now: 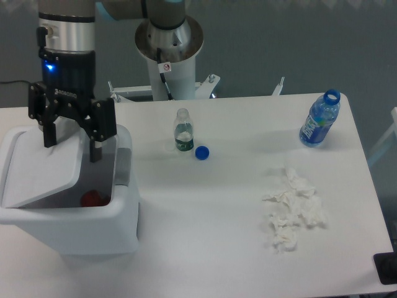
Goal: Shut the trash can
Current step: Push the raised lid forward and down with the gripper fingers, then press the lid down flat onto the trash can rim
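Trash can (68, 223) stands at the left edge of the table (217, 248), its lid (40, 171) tilted and not yet flat, with something red (92, 198) inside. Above it the gripper (71, 144) hangs with fingers spread, holding nothing, one finger near the lid. Right of it stand a small clear bottle (182, 130), a blue cap (201, 152), crumpled tissues (291, 211) and a blue bottle (319, 119). I think a push off-centre may slip from the lid, or shift the whole can.

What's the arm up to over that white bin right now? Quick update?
Gripper open, fingers straddling raised lid. Trash can not yet closed, red item inside. Nothing blocking the lid.
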`<state>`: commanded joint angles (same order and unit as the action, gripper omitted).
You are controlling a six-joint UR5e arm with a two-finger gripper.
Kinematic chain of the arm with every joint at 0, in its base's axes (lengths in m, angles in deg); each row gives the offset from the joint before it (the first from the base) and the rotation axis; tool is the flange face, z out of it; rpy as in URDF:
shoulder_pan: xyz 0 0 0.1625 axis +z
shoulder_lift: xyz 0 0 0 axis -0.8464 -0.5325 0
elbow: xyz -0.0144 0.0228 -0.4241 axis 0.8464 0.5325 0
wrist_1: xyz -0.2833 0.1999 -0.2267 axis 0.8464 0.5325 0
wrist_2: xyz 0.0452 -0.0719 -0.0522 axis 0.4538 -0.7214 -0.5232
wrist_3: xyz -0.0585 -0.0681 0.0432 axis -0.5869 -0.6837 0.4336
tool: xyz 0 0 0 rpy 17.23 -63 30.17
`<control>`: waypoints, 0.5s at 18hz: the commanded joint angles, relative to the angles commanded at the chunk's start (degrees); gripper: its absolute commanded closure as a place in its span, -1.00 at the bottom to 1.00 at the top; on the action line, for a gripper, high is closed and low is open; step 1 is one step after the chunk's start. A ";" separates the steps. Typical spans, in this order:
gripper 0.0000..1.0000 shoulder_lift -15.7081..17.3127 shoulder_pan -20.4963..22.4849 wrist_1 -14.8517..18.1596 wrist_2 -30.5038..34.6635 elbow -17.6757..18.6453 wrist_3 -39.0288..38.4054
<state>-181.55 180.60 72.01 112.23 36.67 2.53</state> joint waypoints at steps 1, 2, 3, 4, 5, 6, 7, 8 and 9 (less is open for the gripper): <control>-1.00 0.00 0.44 0.00 0.00 0.00 0.00; -1.00 -0.09 0.71 0.00 0.09 0.00 0.00; -1.00 -0.09 0.80 0.00 0.09 0.00 0.00; -1.00 -0.09 1.14 0.00 0.17 0.09 0.00; -1.00 -0.17 1.23 0.09 0.35 0.09 -0.09; -1.00 -0.26 1.32 0.09 0.53 0.09 -0.09; -1.00 -0.35 1.32 0.09 0.61 0.17 -0.09; -1.00 -0.35 1.32 0.09 0.53 0.35 -0.09; -1.00 -0.35 1.32 0.00 0.53 0.79 -0.09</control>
<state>-181.90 181.93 72.01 112.76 37.45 2.45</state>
